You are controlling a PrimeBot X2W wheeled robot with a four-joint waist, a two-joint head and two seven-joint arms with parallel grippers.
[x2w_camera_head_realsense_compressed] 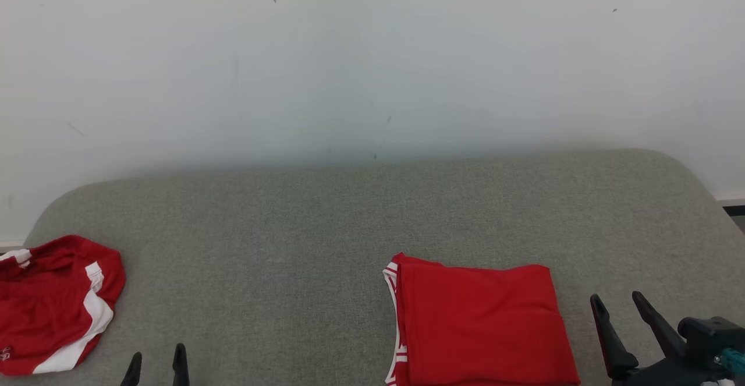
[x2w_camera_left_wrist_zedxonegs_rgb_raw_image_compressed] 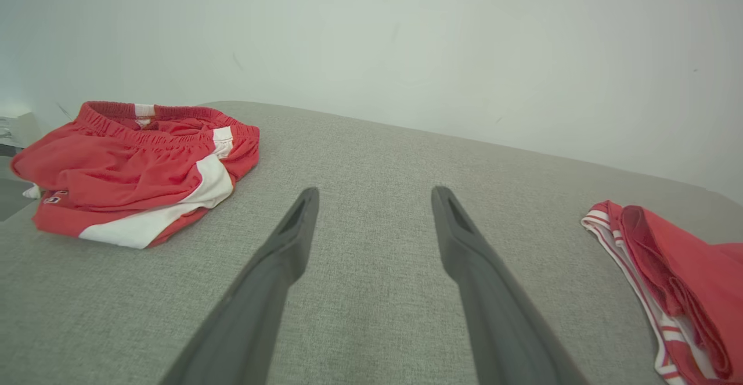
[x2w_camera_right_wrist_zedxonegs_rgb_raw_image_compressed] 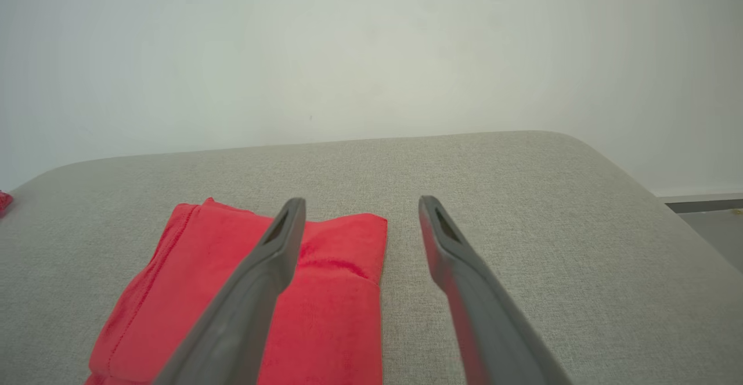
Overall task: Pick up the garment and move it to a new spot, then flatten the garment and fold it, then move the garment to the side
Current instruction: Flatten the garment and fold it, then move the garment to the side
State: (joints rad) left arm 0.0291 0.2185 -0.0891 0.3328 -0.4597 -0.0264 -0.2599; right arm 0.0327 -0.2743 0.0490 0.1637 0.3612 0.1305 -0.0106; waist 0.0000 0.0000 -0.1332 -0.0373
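One folded garment (x2w_camera_head_realsense_compressed: 477, 322), just left of right claw (x2w_camera_head_realsense_compressed: 616, 297), untouched

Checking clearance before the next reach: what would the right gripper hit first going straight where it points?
The right gripper would probably meet bare grey cushion beside the folded red garment, not the cloth; depth is unclear.

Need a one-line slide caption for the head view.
Head view: folded red garment on grey cushion, crumpled red-and-white shorts at far left; left gripper and right gripper open, empty.

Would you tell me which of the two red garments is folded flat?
The red garment by the right gripper, a neat rectangle; the white-striped shorts lie crumpled.
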